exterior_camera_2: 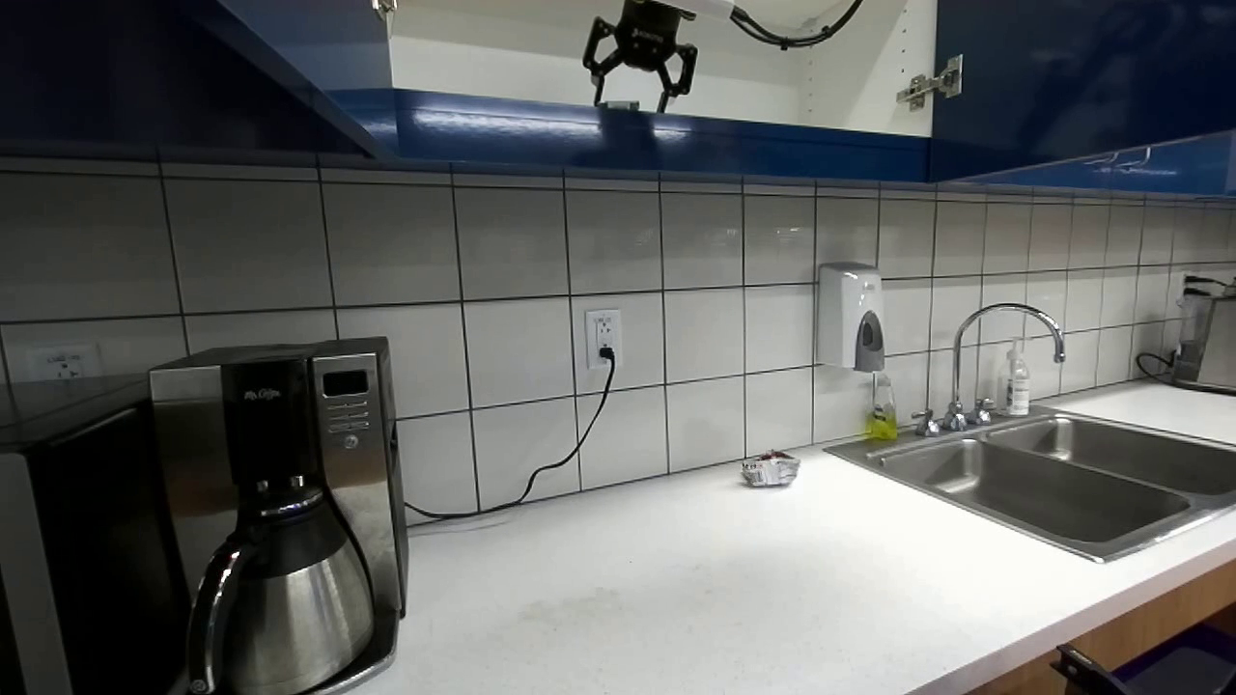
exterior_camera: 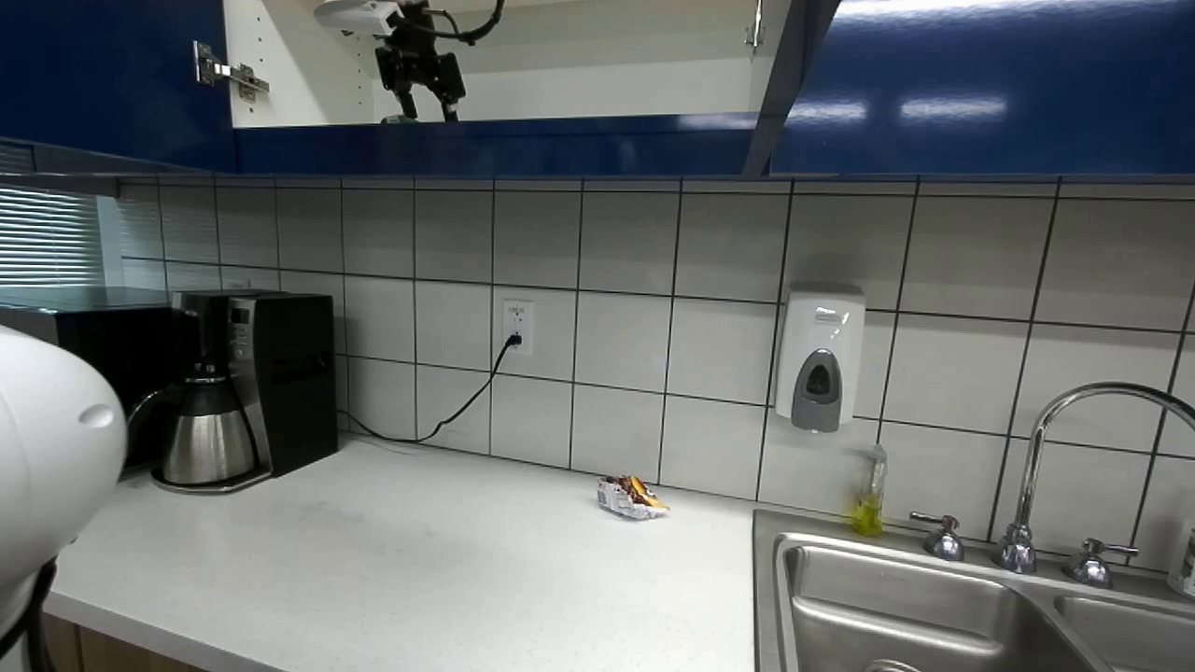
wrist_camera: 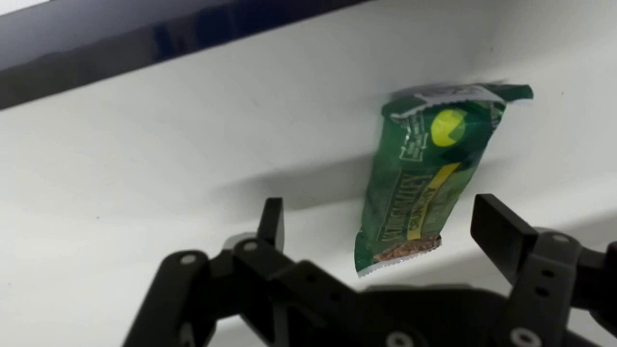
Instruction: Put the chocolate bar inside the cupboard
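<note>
green-wrapped, flat, elongated granola bar [wrist_camera: 419, 185] lies inside the glossy dark blue, white-lined cupboard [exterior_camera: 495, 146], between the angular black fingers [wrist_camera: 503, 233], which stand wide and seem clear of it. placing looks done; lifting straight up, then backing out, should avoid nudging it.

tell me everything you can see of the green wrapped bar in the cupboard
The Nature Valley Crunchy bar has a glossy, plastic-looking green wrapper with a yellow emblem, a yellow band and crimped, jagged ends. It looks unopened. It lies face up on the white cupboard floor, which alone seems to touch it, between the open jaws of the gripper, with a gap each side.
</note>
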Robot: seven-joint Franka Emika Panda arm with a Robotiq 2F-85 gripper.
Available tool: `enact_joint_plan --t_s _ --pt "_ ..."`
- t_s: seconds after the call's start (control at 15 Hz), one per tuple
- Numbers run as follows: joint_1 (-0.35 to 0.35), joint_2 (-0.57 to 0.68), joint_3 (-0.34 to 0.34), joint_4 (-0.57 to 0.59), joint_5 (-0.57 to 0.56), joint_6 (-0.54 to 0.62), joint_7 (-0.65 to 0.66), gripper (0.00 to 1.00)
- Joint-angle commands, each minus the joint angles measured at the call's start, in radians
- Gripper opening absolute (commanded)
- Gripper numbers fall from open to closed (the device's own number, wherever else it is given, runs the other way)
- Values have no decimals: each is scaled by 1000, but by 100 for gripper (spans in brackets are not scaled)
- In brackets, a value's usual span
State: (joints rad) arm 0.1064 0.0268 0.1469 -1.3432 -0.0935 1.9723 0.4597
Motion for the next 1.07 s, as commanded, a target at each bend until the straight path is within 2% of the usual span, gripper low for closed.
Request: enact_joint_plan --t_s 0.0,0.67,1.0 --pt "-6 -70 -8 -86 6 9 -2 100" --pt "-4 -182 -36 -233 9 58 -8 100" --pt "-16 -208 -27 -259 8 77 -5 100"
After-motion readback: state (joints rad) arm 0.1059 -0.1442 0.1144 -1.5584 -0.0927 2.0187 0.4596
